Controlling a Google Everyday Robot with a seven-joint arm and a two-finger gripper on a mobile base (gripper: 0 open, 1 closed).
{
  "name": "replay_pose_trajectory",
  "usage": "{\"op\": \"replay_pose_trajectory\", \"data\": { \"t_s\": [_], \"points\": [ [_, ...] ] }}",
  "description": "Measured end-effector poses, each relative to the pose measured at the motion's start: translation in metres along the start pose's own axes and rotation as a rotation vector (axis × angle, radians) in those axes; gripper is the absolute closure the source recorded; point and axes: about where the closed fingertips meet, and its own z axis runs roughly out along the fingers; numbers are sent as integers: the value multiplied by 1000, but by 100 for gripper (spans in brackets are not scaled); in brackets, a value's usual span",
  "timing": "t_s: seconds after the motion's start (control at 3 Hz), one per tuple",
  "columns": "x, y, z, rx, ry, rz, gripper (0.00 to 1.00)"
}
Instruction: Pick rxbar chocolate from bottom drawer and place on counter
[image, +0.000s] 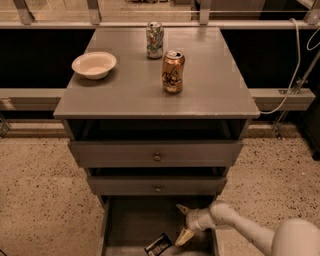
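Grey drawer cabinet seen from the front and above, with the bottom drawer (135, 225) pulled open; all positions are given relative to this drawer.

The rxbar chocolate (159, 245), a flat black wrapper with pale lettering, lies on the drawer's floor near its front middle, turned at an angle to the drawer's sides.

The pincer (183, 223) is inside the drawer, toward its right side as seen, just beside the bar and to the right of it. Its two tan fingers (184, 236) are spread wide, one pointing toward the drawer's back and the other toward its front. The lower fingertip is close to the wrapper's right end, and nothing is held between the fingers. The pale arm (240, 229) enters over the drawer's right wall from the lower right.

Directly above the drawer sit two shallower drawers, each with a small round knob: the lower one (125, 186) slightly open, the upper one (120, 154) drawn out a little further.

The worktop (125, 95) caps the cabinet, well above the drawer. It carries a cream bowl (94, 64) over the drawer's left side, a copper-coloured can (173, 71) upright over its middle, and a silver-and-green can (155, 40) upright further back.

Speckled floor (40, 200) flanks the drawer on both sides.
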Motion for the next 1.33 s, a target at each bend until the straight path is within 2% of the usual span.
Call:
{"op": "replay_pose_trajectory", "data": {
  "t_s": [0.33,0.67,1.0,1.33],
  "points": [
    [-14,-10,35,-81,41,-165,0],
    [-14,-10,35,-81,41,-165,0],
    [-6,1,43,-98,34,-219,0],
    [-3,17,60,-162,56,-349,0]
  ]
}}
